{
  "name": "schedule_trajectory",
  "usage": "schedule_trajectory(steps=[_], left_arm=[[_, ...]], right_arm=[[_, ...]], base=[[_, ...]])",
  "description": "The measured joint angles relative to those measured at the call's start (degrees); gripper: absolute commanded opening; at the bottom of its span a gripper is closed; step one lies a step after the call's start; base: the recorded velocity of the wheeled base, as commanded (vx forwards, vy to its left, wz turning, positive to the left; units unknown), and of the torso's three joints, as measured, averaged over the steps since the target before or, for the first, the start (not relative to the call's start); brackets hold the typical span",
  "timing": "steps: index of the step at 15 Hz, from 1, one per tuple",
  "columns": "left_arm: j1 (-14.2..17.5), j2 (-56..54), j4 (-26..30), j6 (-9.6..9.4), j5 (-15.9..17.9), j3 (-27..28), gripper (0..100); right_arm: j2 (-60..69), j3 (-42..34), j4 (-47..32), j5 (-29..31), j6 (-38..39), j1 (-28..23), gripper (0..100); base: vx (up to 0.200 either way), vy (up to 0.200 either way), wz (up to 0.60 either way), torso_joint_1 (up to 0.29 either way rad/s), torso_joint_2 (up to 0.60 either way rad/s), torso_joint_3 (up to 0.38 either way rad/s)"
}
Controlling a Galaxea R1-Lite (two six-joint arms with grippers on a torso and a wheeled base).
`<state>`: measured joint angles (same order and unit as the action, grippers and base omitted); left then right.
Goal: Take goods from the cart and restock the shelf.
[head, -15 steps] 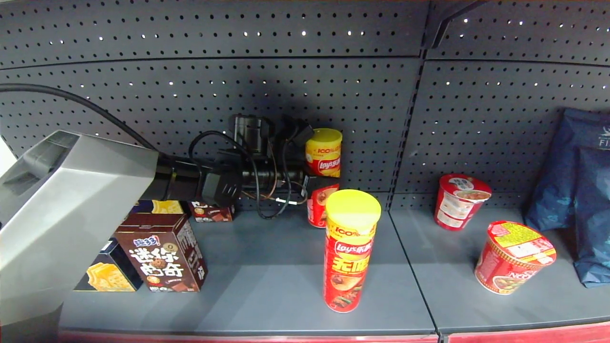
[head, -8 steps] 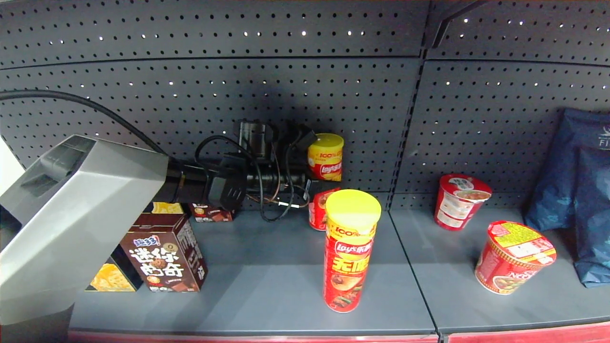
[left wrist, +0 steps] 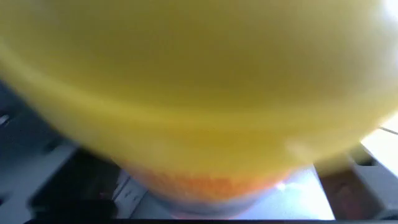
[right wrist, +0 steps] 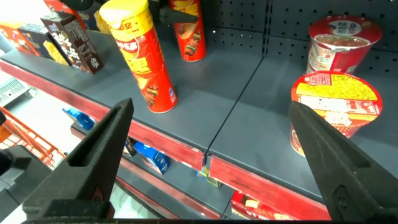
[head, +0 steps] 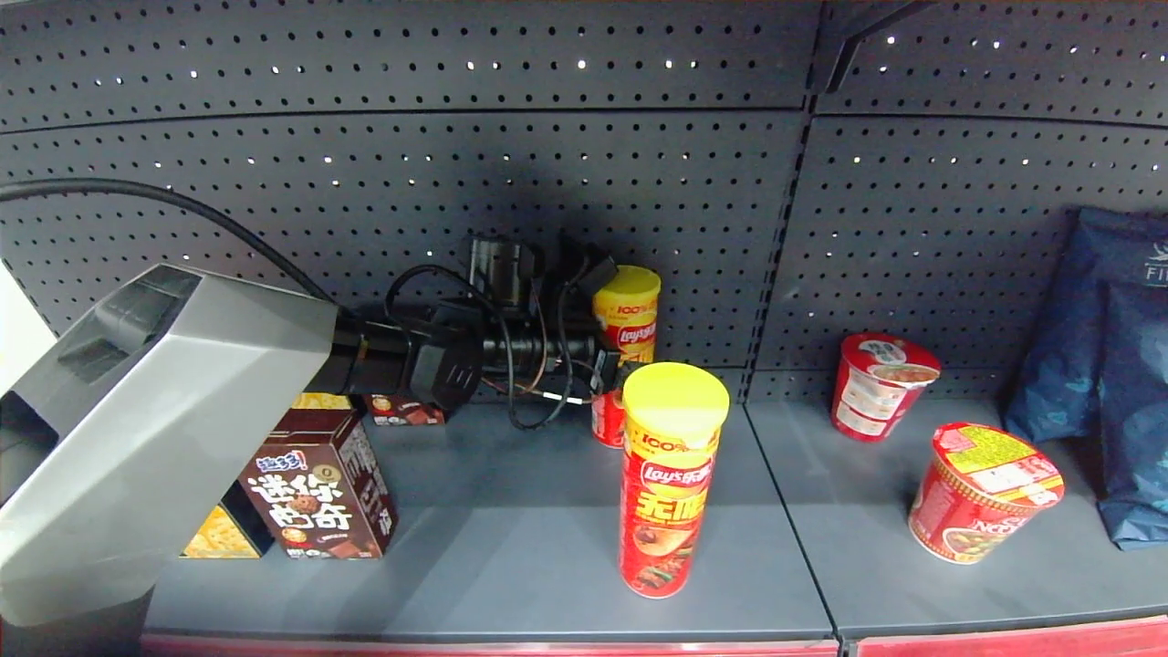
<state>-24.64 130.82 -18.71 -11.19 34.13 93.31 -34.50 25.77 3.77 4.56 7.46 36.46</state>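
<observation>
Left gripper [head: 610, 365] is at the back of the shelf [head: 511, 547], close to the pegboard panel [head: 365, 182]. Its fingers are wide open at the rear chips can [head: 628, 315], not gripping it. We see that can about upright with a slight lean and its yellow lid up. Its lower part is hidden behind the front chips can [head: 671, 474]. In the right wrist view the rear chips can [right wrist: 189, 31] has its base at shelf level, but we cannot tell whether it touches. In the left wrist view its yellow lid [left wrist: 199, 81] sits right up against the camera.

The front chips can stands upright mid-shelf toward the front edge, apart from the rear one and free of either gripper.

Right gripper [right wrist: 211, 104] hangs in front of the shelf edge with its fingers spread wide and nothing between them.

On the right section, the rear noodle cup [head: 876, 383] sits near the back panel. The front noodle cup [head: 981, 488] is nearer the edge and tilted, and the two are apart. The blue bags [head: 1113, 365] lean at the far right.

On the left, the brown cookie box [head: 319, 488] stands upright with the yellow cracker box [head: 214, 534] just beside it. The small brown box [head: 401, 409] lies farther back under the left arm.
</observation>
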Motion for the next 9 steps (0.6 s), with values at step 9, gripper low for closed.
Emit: schedule_trajectory(steps=[9], left_arm=[[0.80,-3.97,-0.79,-0.29,-1.24,-5.16,100]], right_arm=[[-0.76,0.00,-0.05,-0.02,0.00,0.16,100]], base=[[0.000,0.000,0.00,0.000,0.00,0.000]])
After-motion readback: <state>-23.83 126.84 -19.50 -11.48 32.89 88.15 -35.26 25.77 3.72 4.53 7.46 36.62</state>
